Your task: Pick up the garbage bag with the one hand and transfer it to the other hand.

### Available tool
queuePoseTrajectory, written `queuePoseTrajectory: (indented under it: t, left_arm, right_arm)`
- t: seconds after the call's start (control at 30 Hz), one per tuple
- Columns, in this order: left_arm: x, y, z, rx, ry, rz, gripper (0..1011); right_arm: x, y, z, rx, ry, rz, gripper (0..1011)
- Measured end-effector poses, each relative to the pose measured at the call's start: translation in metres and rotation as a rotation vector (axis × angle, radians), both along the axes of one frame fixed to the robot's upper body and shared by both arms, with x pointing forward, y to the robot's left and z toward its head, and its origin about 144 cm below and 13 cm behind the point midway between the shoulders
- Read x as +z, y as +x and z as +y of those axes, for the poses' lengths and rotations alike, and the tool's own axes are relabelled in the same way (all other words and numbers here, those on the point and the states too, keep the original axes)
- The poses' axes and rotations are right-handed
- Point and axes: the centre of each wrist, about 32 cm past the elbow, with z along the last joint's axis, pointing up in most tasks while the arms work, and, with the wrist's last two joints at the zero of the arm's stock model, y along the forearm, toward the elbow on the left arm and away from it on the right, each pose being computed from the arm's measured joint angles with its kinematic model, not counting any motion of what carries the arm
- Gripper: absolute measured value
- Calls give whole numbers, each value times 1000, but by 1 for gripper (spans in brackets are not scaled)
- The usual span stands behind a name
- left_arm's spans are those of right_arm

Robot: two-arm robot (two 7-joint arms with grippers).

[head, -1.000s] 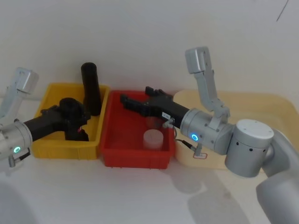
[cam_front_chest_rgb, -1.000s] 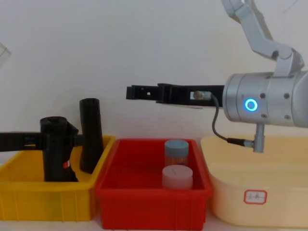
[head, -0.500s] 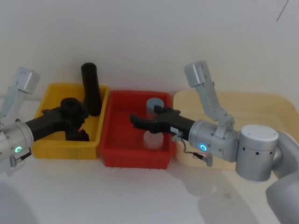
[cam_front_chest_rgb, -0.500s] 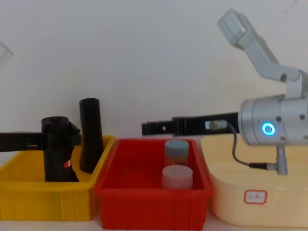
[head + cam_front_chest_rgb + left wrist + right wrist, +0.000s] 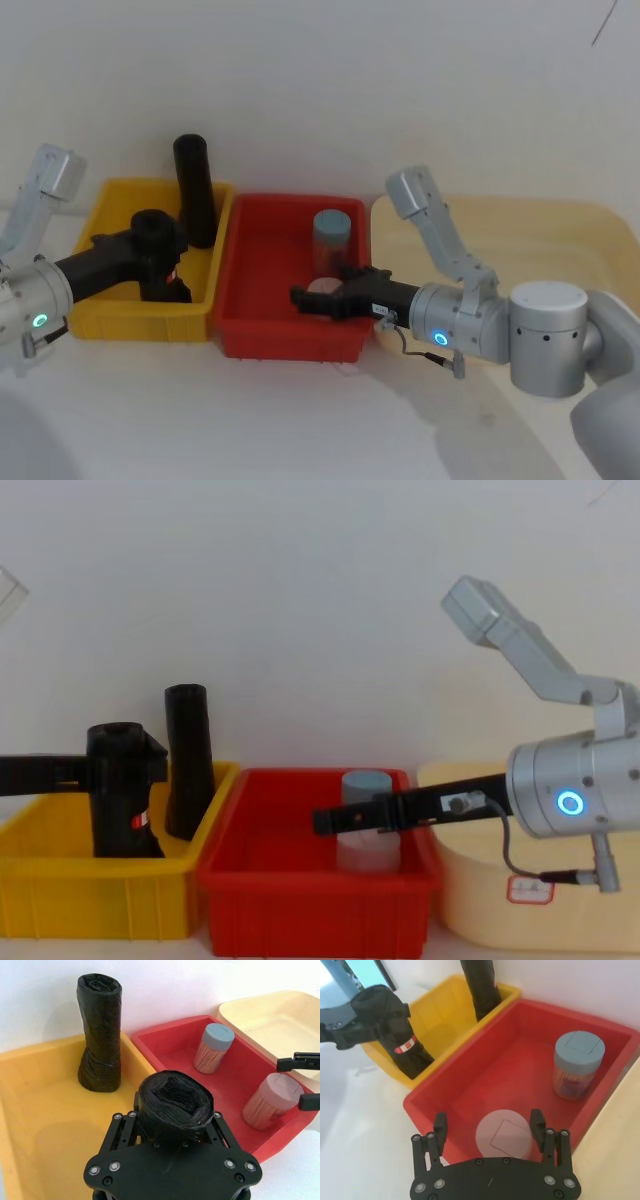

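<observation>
The garbage bag (image 5: 153, 231), a thick black roll with a small red mark, stands upright in the yellow bin (image 5: 140, 322). My left gripper (image 5: 160, 255), on the green-ringed arm, is shut on the roll near its top (image 5: 174, 1105); the chest view shows the same hold (image 5: 120, 765). My right gripper (image 5: 305, 297), on the blue-ringed arm, is open and low over the red bin (image 5: 290, 335). Its fingers (image 5: 440, 1127) are spread just above a pale-lidded jar (image 5: 502, 1135). The right gripper (image 5: 325, 822) is well apart from the bag (image 5: 120, 810).
A taller, slimmer black roll (image 5: 195, 190) leans in the yellow bin's back corner. A blue-lidded jar (image 5: 331, 240) stands in the red bin behind the pale one. A cream tub (image 5: 500, 220) sits right of the red bin. A white wall is close behind.
My right arm has dropped from high above the red bin down into it and drawn back to the right, stopping over the pale-lidded jar. The left gripper and bag have not moved.
</observation>
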Motion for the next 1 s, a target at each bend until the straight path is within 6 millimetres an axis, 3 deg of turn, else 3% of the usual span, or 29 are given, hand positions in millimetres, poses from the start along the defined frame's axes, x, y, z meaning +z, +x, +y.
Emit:
queuePoseTrajectory:
  t: [1.0]
  left_arm:
    - [0,0,0,0,0,0,447]
  right_arm:
    - [-9,9,-4,23,-93,-3,1001]
